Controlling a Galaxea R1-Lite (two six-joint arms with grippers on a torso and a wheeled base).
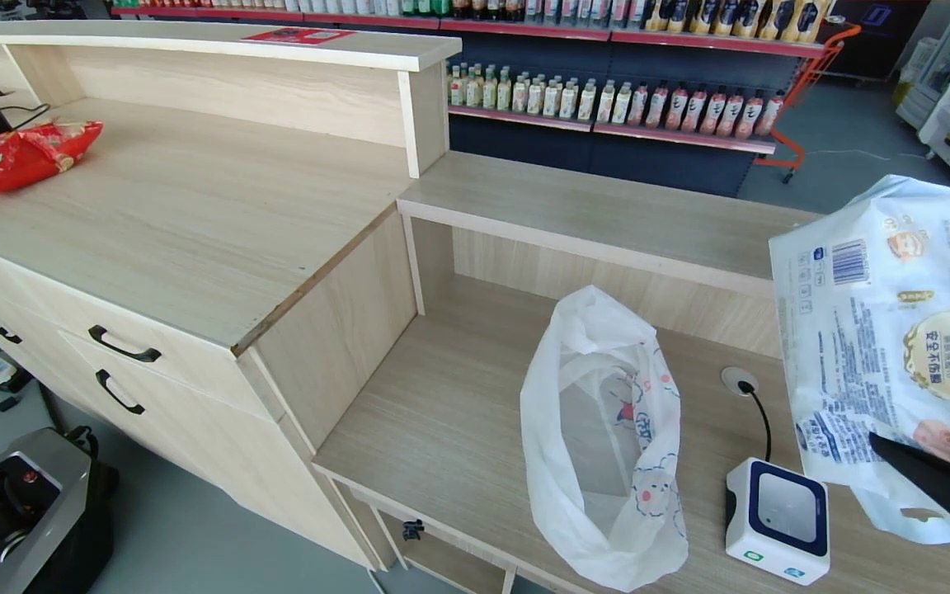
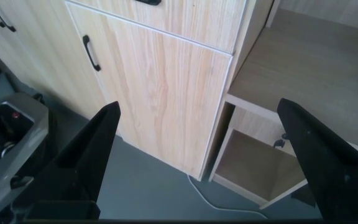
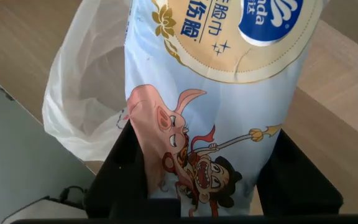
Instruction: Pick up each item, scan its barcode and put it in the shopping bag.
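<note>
Black left fingers [image 2: 95,149] hang spread wide with nothing between them, low by the cabinet front [image 2: 166,87].

Right fingers [image 3: 126,168] are clamped on the lower end of a tall white-and-blue tissue pack [image 1: 879,330], held in the air just beside the scanner [image 1: 776,520].

Risk one: the barcode [image 1: 848,261] sits at the pack's far upper end and faces up, away from the scanner window. Likely no read unless the pack is turned over.

Risk two: the pack is soft and gripped by one end only, so it could sag or slip.

Risk three: the shopping bag [image 1: 599,445] is slumped on the table [image 1: 442,429] next to the scanner, mouth narrow. The wide pack may snag the rim or shove the bag aside.

Far off, a red snack packet [image 1: 30,154] lies on the upper table [image 1: 195,214].
</note>
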